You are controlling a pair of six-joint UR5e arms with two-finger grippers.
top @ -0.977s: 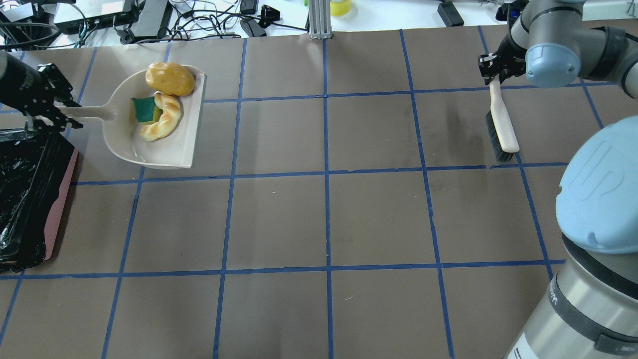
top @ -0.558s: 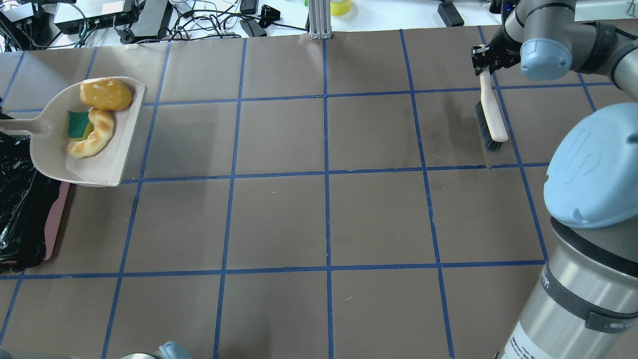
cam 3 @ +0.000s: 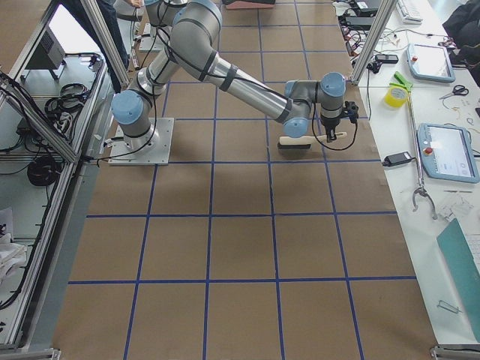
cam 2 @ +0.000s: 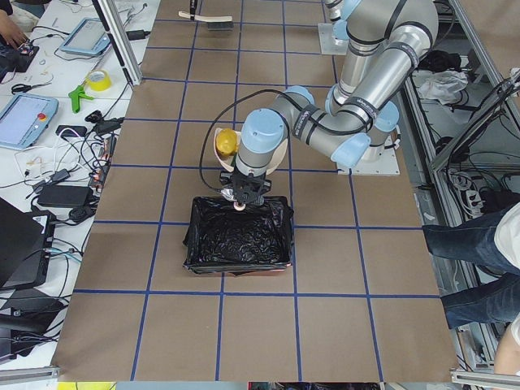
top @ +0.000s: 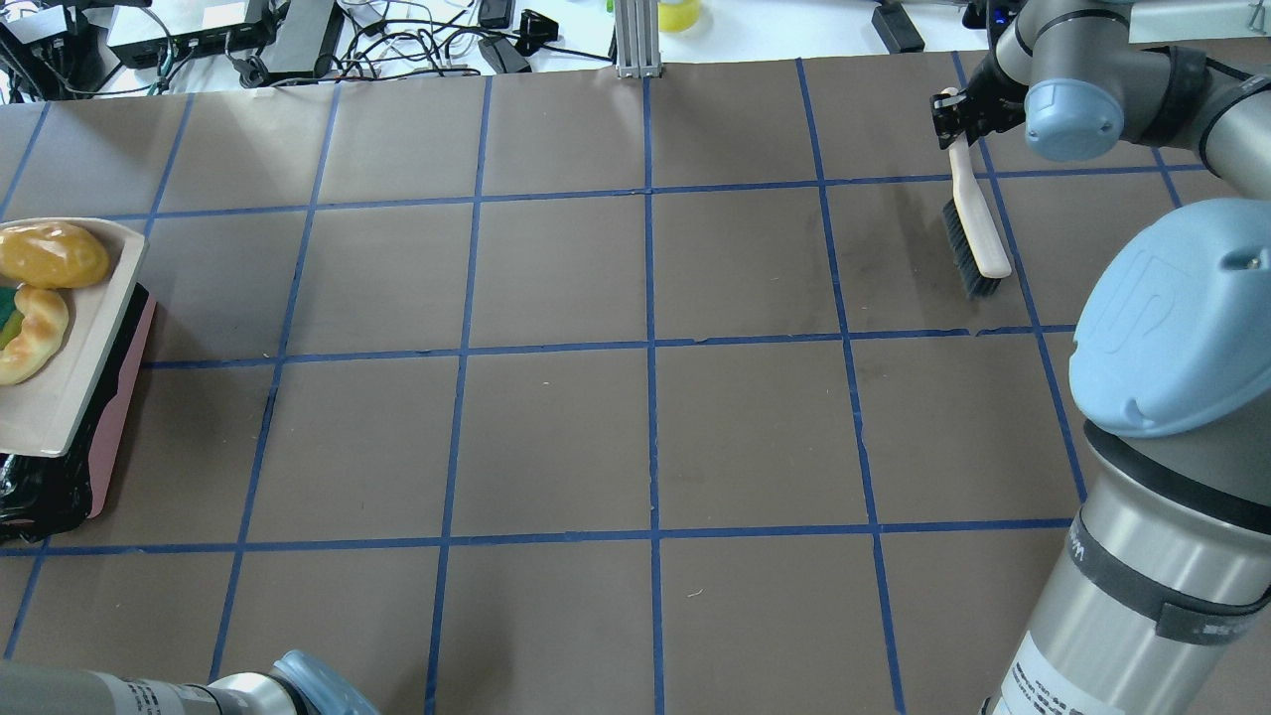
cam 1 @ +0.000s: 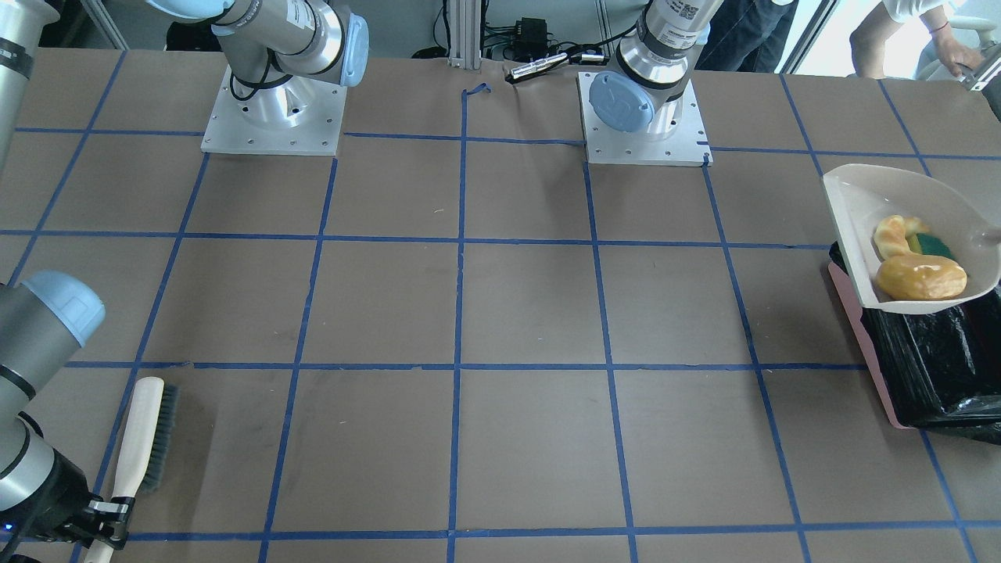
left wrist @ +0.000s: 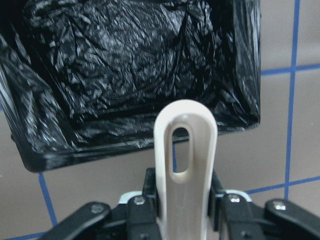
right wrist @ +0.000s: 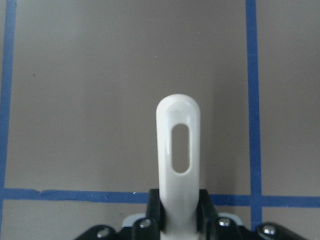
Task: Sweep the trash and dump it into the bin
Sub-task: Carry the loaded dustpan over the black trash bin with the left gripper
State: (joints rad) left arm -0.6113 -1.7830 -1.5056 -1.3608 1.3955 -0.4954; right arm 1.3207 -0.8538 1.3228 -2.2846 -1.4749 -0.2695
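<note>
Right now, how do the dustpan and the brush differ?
The dustpan holds the trash; the brush carries nothing. The dustpan hangs partly over the bin; the brush is at the opposite end of the table. The dustpan is in the left gripper, the brush in the right gripper. Both are beige and gripped by the handle.

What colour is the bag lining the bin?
The bag is glossy black, clearest in the left wrist view.

I see the dustpan above the bin's far end, carrying the potato piece and croissant piece; well apart from the bin, the right gripper clamps the brush.
</note>
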